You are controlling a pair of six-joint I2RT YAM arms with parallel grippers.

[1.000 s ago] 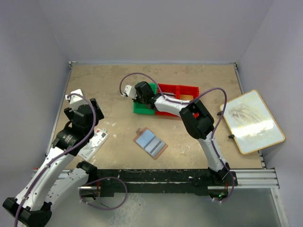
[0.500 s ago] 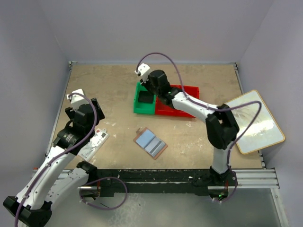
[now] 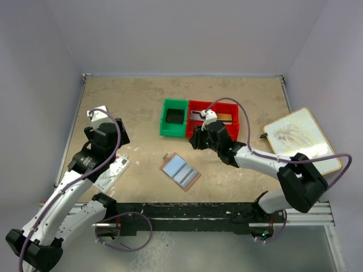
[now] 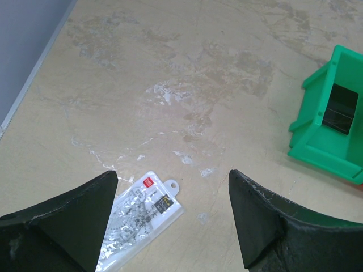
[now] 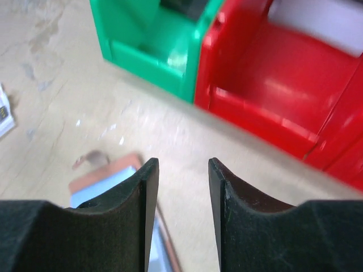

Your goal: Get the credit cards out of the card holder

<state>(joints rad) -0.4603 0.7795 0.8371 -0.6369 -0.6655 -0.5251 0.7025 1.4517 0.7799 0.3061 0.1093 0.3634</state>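
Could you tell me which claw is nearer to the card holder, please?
Right. The right claw hangs just beyond the card holder; the left claw is farther off, near the clear packet.

White arms (image 3: 63, 197), black joints (image 3: 300, 184), purple cables (image 3: 228, 101) — blunt black fingers (image 5: 108, 226)

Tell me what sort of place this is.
Probably a robot lab test cell: left arm and right arm bolted to a rail, plain walls boxing the tabletop, and props: green bin, red bin, open card holder.
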